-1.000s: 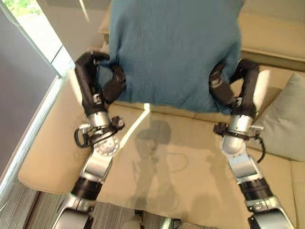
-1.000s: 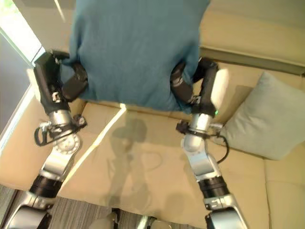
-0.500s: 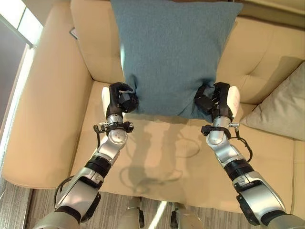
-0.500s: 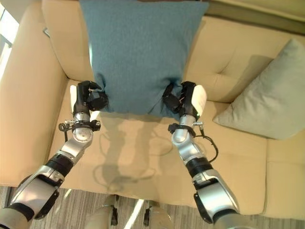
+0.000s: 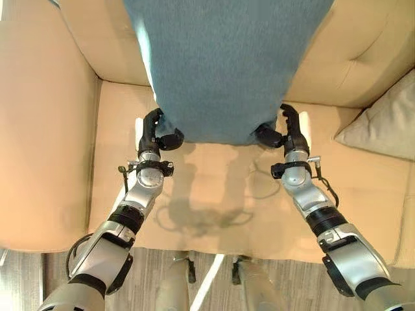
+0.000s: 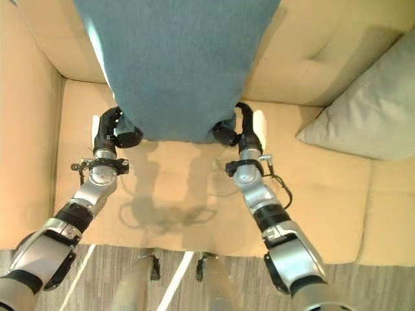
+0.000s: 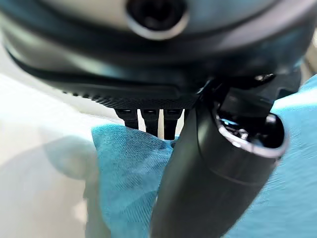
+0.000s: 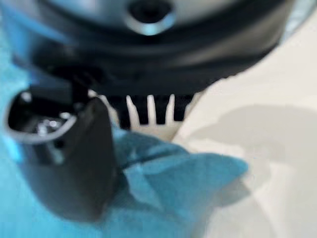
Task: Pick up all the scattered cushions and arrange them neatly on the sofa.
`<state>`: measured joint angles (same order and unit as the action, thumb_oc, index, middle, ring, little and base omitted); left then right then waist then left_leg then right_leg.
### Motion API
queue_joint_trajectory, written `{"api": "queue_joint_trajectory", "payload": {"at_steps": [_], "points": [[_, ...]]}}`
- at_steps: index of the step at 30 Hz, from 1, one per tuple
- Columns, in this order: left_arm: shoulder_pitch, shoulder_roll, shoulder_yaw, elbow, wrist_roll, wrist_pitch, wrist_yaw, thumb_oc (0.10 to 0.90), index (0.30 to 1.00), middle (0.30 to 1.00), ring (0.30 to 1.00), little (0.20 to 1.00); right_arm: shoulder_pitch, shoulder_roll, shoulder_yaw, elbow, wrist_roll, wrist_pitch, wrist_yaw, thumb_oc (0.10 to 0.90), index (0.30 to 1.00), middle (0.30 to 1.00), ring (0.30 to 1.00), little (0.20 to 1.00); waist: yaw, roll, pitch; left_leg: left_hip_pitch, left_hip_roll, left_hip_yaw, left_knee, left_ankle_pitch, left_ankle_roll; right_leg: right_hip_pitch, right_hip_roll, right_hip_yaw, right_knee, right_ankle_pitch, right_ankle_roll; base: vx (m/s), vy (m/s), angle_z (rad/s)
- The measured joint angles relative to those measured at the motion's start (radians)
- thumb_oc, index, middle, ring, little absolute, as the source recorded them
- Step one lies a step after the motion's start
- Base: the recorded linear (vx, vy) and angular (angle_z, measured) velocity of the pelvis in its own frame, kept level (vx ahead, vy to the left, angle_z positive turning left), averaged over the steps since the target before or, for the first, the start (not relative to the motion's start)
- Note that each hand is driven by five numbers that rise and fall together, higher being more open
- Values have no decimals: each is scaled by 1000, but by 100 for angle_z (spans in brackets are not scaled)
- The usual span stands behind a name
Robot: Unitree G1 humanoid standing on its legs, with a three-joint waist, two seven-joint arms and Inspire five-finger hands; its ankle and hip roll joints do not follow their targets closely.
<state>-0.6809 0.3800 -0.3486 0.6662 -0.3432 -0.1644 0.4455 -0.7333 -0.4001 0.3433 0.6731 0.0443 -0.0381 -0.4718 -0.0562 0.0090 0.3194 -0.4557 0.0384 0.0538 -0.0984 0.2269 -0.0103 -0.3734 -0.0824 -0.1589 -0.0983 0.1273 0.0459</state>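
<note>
My left hand (image 5: 157, 133) and right hand (image 5: 288, 129) each let go of a near corner of the blue cushion (image 5: 224, 65) against the sofa (image 5: 58, 129) back. A grey cushion (image 5: 382, 126) sits right.

grey wood-plank floor (image 5: 214, 285) runs along the front edge of the sofa, with a pale streak of light (image 6: 175, 285) crossing it diagonally near the middle.

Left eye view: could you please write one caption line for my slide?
Both hands, left hand and right hand, let go of the lower corners of a blue cushion set against the beige sofa backrest.
</note>
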Motion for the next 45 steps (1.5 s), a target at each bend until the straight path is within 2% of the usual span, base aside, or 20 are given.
{"api": "queue_joint_trajectory", "payload": {"at_steps": [1, 5, 6, 9, 14, 18, 21, 22, 25, 27, 32, 33, 34, 36, 37, 41, 42, 43, 44, 45], "points": [[12, -3, -4, -1, 0, 0, -2, 800, 900, 900, 900, 900, 19, -5, -4, -16, 0, 0, 2, 800, 900, 900, 900, 900, -16, 13, 3, 5, 3, -11, 5, -3, 2, 16, 4, -11, 0, -1, 1, 5, -18, -6], [100, -18, 9, -52, 0, -2, -30, 800, 900, 900, 900, 900, 112, -17, -78, -70, -30, -5, 8, 800, 900, 900, 900, 900, -18, 9, 3, 32, -4, -13, 6, -4, 2, 48, 5, -28, 6, -16, 20, 27, -11, 16], [148, -18, 44, -106, 0, -8, -40, 800, 900, 900, 900, 900, 151, -18, -117, -110, -40, -12, 10, 800, 900, 900, 900, 900, -12, 10, 2, 33, 4, -13, 5, -20, -11, 48, 10, -28, 6, -19, 22, 50, -15, 2], [207, -18, 89, -145, 0, -9, -50, 800, 900, 900, 900, 900, 231, -21, -173, -173, -59, -19, 24, 800, 900, 900, 900, 900, -12, 9, 2, 37, 7, -16, 5, -29, -19, 56, 16, -30, 6, -18, 22, 70, -16, 5], [399, -17, 248, -176, -9, -10, -78, 800, 900, 900, 900, 900, 468, -48, -273, -214, -83, -33, 58, 800, 900, 900, 900, 900, -15, 2, -6, 122, -2, -11, 5, -55, -15, 141, 6, -28, 6, -30, 36, 86, -10, -2], [548, 1, 322, -214, -8, -14, -104, 800, 900, 900, 900, 900, 633, -49, -338, -213, -101, -38, 104, 800, 900, 900, 900, 900, -14, -19, -32, 163, -3, -9, 5, -59, -14, 181, 5, -29, 6, -40, 38, 96, -12, 1], [647, -4, 336, -206, -8, -14, -125, 800, 900, 900, 900, 900, 723, -39, -355, -196, -104, -36, 128, 800, 900, 900, 900, 900, -14, -30, -58, 206, -3, -8, 5, -70, -13, 226, 4, -30, 6, -55, 44, 74, -31, 3], [698, -7, 345, -203, -8, -11, -143, 800, 900, 900, 900, 900, 740, -17, -356, -170, -103, -37, 145, 800, 900, 900, 900, 900, -17, -41, -76, 232, -3, -7, 5, -75, -15, 251, 4, -30, 5, -64, 40, 51, -29, 0], [769, -19, 348, -200, 1, -7, -175, 800, 900, 900, 900, 900, 777, 5, -355, -165, -103, -37, 177, 800, 900, 900, 900, 900, -14, -41, -99, 266, 1, -6, 5, -88, -24, 285, 7, -30, 5, -80, 37, 31, -43, -1], [834, -44, 348, -186, 17, -4, -200, 800, 900, 900, 900, 900, 807, 29, -351, -163, -99, -41, 206, 800, 900, 900, 900, 900, -14, -33, -144, 285, 4, -3, 4, -95, -27, 302, 8, -28, -2, -85, 38, 2, -50, -5], [899, -80, 322, -24, 79, 0, -243, 800, 900, 900, 900, 900, 851, 41, -310, -81, -100, -60, 247, 800, 900, 900, 900, 900, -10, -17, -223, 320, 5, 4, 4, -116, -32, 334, 8, -24, -2, -100, 49, -6, -63, -5], [910, -90, 312, 24, 93, 20, -251, 800, 900, 900, 900, 900, 865, 55, -308, -65, -99, -62, 259, 800, 900, 900, 900, 900, -10, -17, -228, 335, 5, 7, 4, -117, -31, 349, 9, -23, -2, -102, 48, -58, -127, -2], [921, -104, 311, 88, 112, 21, -261, 800, 900, 900, 900, 900, 872, 70, -308, -28, -98, -62, 263, 800, 900, 900, 900, 900, -10, -16, -231, 342, 7, 7, 4, -117, -31, 355, 11, -23, -2, -103, 47, -74, -121, 1], [884, -153, 309, 344, 122, 21, -264, 800, 900, 900, 900, 900, 873, 105, -294, 92, -71, -66, 272, 800, 900, 900, 900, 900, -12, -8, -248, 343, 12, -3, 5, -111, -32, 360, 18, -24, -2, -105, 45, -121, -110, 9], [873, -160, 306, 396, 136, 29, -264, 800, 900, 900, 900, 900, 876, 108, -283, 116, -62, -66, 273, 800, 900, 900, 900, 900, -10, -5, -250, 340, 13, -8, 5, -105, -32, 361, 21, -27, -2, -106, 42, -245, -92, 15], [862, -159, 270, 429, 172, 44, -264, 800, 900, 900, 900, 900, 864, 109, -255, 182, -52, -67, 273, 800, 900, 900, 900, 900, -4, 6, -242, 313, 22, -24, 24, -88, -46, 347, 34, -37, -1, -110, 33, -224, -49, 19], [822, -157, 270, 430, 191, 43, -263, 800, 900, 900, 900, 900, 832, 101, -244, 229, -38, -64, 272, 800, 900, 900, 900, 900, 0, 19, -228, 273, 30, -37, 41, -84, -71, 334, 35, -66, -2, -103, 2, -68, -6, 30], [809, -159, 270, 430, 192, 42, -264, 800, 900, 900, 900, 900, 825, 100, -244, 242, -37, -64, 271, 800, 900, 900, 900, 900, 7, 24, -222, 272, 35, -36, 42, -90, -79, 333, 40, -71, -2, -99, -5, -112, 13, 25], [794, -160, 270, 428, 200, 40, -264, 800, 900, 900, 900, 900, 810, 99, -242, 244, -36, -63, 271, 800, 900, 900, 900, 900, 14, 25, -220, 274, 35, -30, 41, -124, -92, 330, 43, -78, -2, -90, -25, -91, 33, -2], [779, -158, 272, 435, 201, 40, -264, 800, 900, 900, 900, 900, 803, 101, -239, 243, -34, -64, 271, 800, 900, 900, 900, 900, 12, -3, -208, 270, 22, -17, 81, -154, -106, 328, 16, -86, -2, -81, -44, -48, 33, -8]]}}
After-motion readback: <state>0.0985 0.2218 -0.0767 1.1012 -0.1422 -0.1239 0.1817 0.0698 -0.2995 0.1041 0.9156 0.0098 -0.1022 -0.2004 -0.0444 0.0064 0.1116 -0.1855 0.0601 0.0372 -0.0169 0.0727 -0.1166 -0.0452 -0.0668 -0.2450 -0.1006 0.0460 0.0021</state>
